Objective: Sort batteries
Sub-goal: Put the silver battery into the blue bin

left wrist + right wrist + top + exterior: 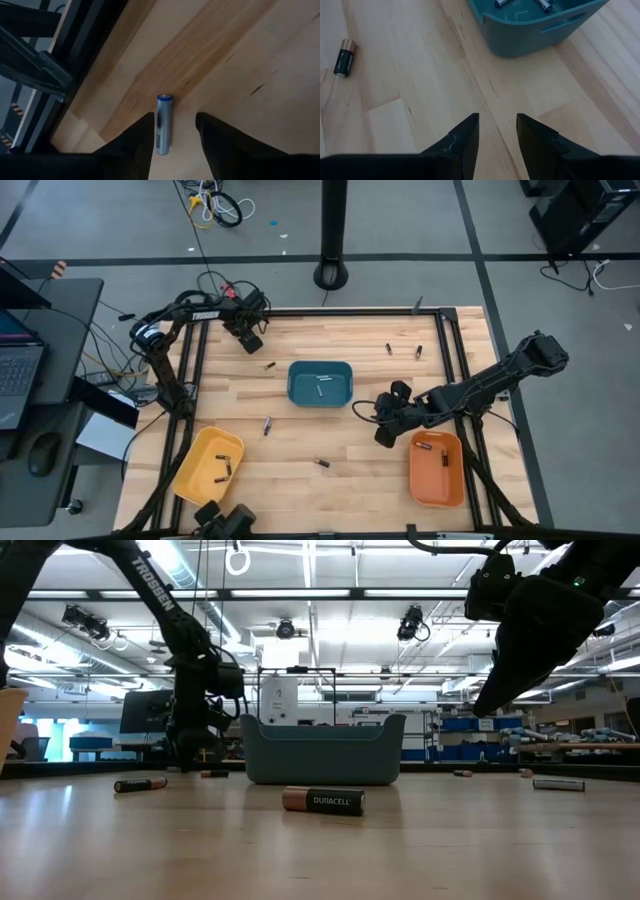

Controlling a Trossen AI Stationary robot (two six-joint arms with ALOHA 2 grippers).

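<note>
A blue-and-silver battery (pixel 164 125) lies on its side on the wood at the table's far left. My left gripper (pixel 175 117) points down over it, open, with one finger on either side of the battery's near half. My right gripper (pixel 497 120) hangs open above bare wood between the teal tray (pixel 320 383) and the orange tray (pixel 437 468), holding nothing. Loose batteries lie on the table: one beside the left gripper (pixel 269 365), one at mid-left (pixel 267 425), a black-and-copper one near the front (pixel 322 801), and two at the far right (pixel 388 347). My left gripper stands astride the blue battery, its fingers lying along it. One finger (pixel 145 135) stands right beside the battery's long side (pixel 159 131). I cannot tell whether it touches. The battery lies flat on the table.
The teal tray (pixel 535 30) holds a few batteries. A yellow tray (pixel 208 465) at the front left and the orange tray at the front right each hold some. A black frame rail (pixel 75 45) runs along the table edge close to the left gripper.
</note>
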